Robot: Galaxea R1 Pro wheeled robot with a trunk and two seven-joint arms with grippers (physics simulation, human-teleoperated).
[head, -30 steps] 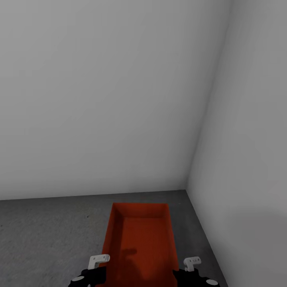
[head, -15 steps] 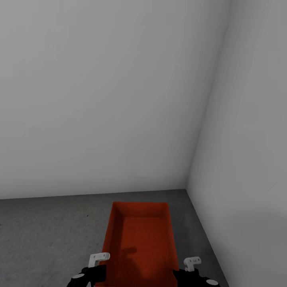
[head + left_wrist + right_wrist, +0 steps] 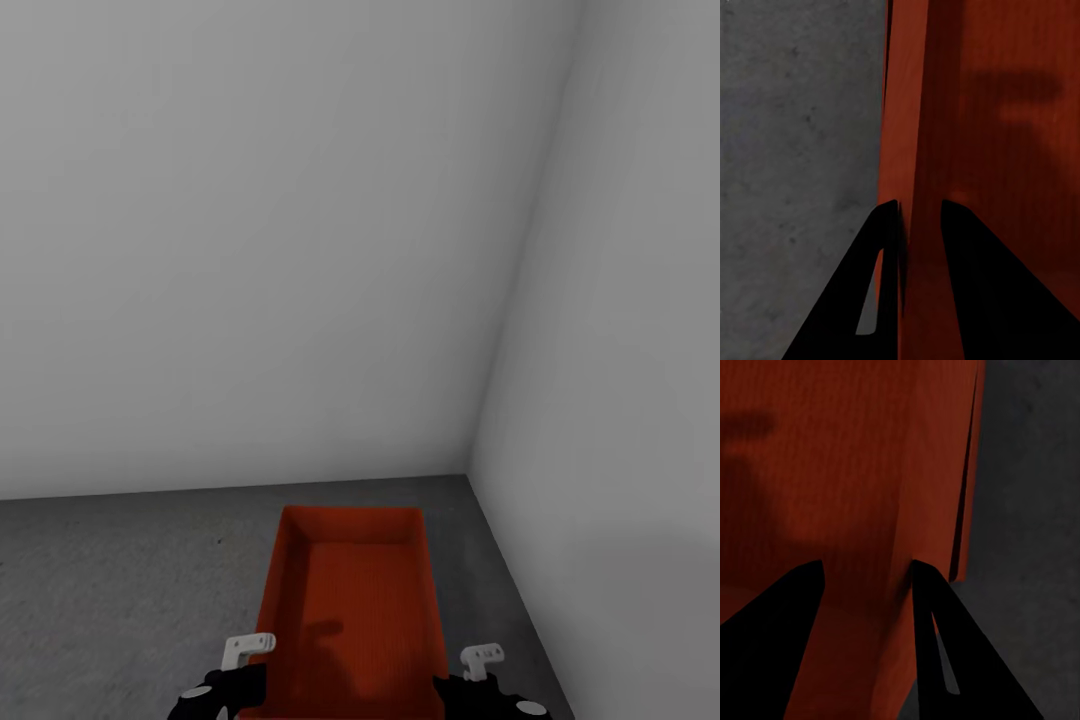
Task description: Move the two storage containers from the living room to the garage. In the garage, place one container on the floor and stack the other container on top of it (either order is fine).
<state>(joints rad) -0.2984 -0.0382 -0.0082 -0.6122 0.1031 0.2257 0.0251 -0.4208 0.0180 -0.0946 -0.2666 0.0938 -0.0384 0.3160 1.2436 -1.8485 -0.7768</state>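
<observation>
— Looking down from the head camera: an orange-red container (image 3: 350,610), open side up, in the garage corner where two pale grey walls (image 3: 250,250) meet, over the dark concrete floor (image 3: 110,590).

— And the arms?

— Left tool (image 3: 240,665) at the container's left long wall, right tool (image 3: 480,668) at the right one, both near the end closest to the robot.

— Grip?

— Left wrist camera: the left tool (image 3: 919,225) straddles the wall, one finger (image 3: 874,285) outside, one inside, with a gap between them. The right tool (image 3: 866,577) does likewise, one finger (image 3: 937,630) outside over the floor, one within.

— Resting on the floor or lifted?

— Can't tell. A thin dark gap runs alongside its outer wall in both wrist shots.
</observation>
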